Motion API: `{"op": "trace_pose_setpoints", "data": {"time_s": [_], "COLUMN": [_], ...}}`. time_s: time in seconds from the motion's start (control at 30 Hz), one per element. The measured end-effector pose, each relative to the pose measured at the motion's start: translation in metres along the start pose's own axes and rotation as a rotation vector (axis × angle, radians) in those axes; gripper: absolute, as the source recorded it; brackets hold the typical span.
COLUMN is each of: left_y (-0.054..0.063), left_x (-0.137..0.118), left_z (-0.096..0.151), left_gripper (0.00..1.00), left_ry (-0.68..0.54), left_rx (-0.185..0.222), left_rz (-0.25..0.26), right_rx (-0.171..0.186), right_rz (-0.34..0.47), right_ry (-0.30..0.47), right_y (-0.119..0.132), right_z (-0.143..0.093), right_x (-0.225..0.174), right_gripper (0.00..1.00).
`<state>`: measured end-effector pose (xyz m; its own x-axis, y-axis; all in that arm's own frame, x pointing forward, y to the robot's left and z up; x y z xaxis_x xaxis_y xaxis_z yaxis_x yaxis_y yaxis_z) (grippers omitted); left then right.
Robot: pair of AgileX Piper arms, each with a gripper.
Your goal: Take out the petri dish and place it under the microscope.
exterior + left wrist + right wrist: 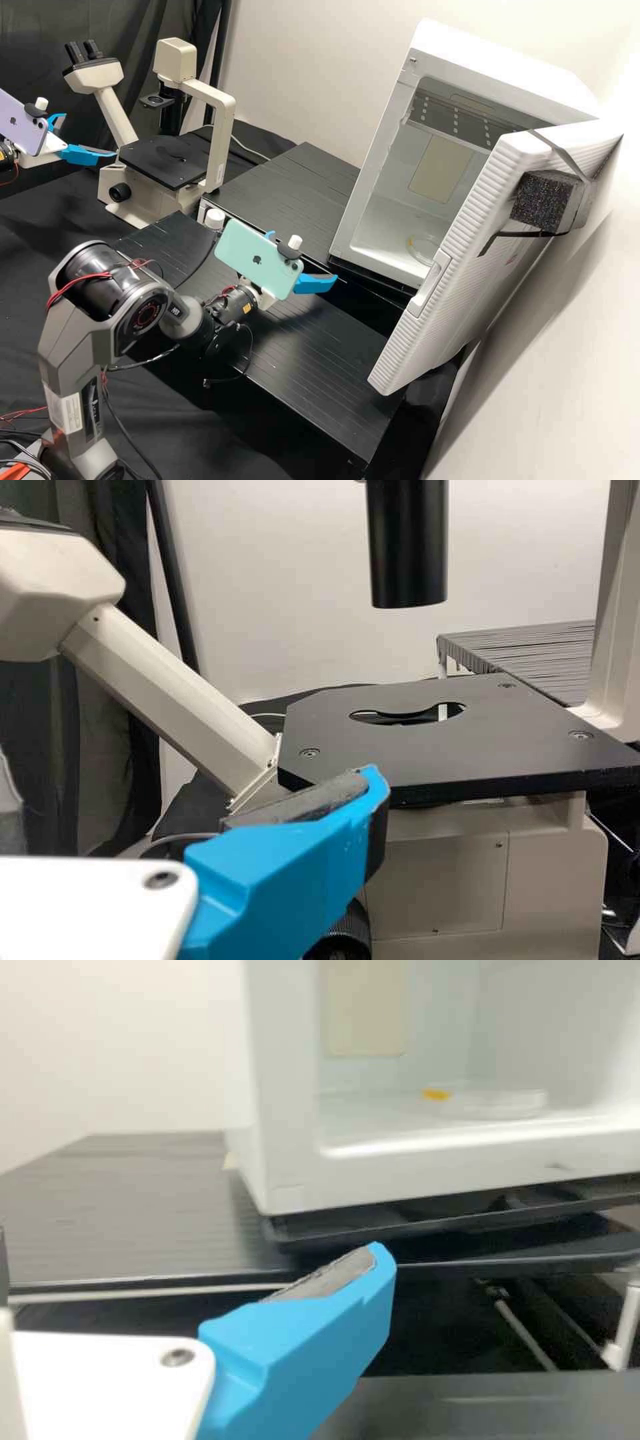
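Black counter (300, 190): your left claw (91, 135) and right claw (305, 255) stood wide. Dish (422, 249): lay inside the white box (380, 150), near its front edge. Hazard: if your right claw entered low, it risked striking that edge, jolting the dish.

This is a laboratory, as its microscope (162, 163), with angled eyepieces (83, 51) and a flat black stage, makes plain. Right of the microscope in the high view are a black desk (293, 193) and, farther off, an open white cabinet (507, 77) holding a clear dish (423, 251).
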<state>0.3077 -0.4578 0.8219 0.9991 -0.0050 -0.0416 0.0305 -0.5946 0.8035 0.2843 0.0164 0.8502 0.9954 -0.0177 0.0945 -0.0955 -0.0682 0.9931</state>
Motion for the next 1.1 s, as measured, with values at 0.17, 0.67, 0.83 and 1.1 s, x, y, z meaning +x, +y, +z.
{"op": "trace_pose_setpoints", "data": {"time_s": [0.17,0.67,0.83,1.1], "left_y": [0.0,0.0,0.0,0.0], "left_x": [0.0,0.0,0.0,0.0], "left_z": [0.0,0.0,0.0,0.0], "left_gripper": [1.0,1.0,1.0,1.0], "left_ry": [0.0,0.0,0.0,0.0], "left_rx": [0.0,0.0,0.0,0.0], "left_rz": [0.0,0.0,0.0,0.0], "right_rx": [0.006,-0.042,-0.091,-0.12], "right_rz": [0.085,0.242,0.235,0.233], "right_ry": [0.038,0.035,-0.044,-0.121], "right_y": [0.024,0.081,0.088,0.096], "right_z": [0.009,0.028,0.043,0.059], "right_x": [-0.009,0.038,0.074,0.111], "right_gripper": [1.0,1.0,1.0,1.0]}}
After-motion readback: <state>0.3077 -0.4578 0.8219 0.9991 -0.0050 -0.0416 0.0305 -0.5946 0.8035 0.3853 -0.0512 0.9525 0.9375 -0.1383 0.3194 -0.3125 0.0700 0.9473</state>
